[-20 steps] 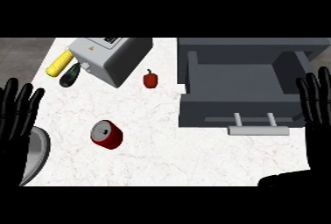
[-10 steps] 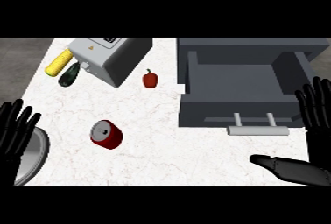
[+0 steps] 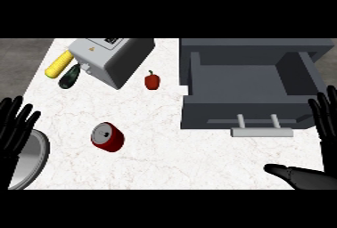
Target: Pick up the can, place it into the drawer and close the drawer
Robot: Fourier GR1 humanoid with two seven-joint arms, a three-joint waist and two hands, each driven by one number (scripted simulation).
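The red can [image 3: 107, 137] stands upright on the white counter, silver end up, left of centre. The grey drawer [image 3: 197, 75] stands pulled open at the upper right, its inside bare and its pale handle [image 3: 262, 130] facing me. My left hand [image 3: 16, 127] is at the left edge, fingers straight and up, well left of the can. At the right edge, beside the drawer's front, my right hand [image 3: 325, 116] is also open with fingers up. Its black thumb [image 3: 297, 175] juts leftward at the lower right. Neither hand touches anything.
A grey boxy appliance [image 3: 108, 60] sits at the back left, with a yellow corn cob [image 3: 59, 64] and a dark green vegetable [image 3: 69, 76] beside it. A red pepper [image 3: 152, 80] lies between the appliance and the drawer. A metal plate [image 3: 31, 162] shows under my left forearm.
Both hands have sunk lower in the view over the last second. The right thumb has risen further into view at the lower right. The can and drawer have not moved.
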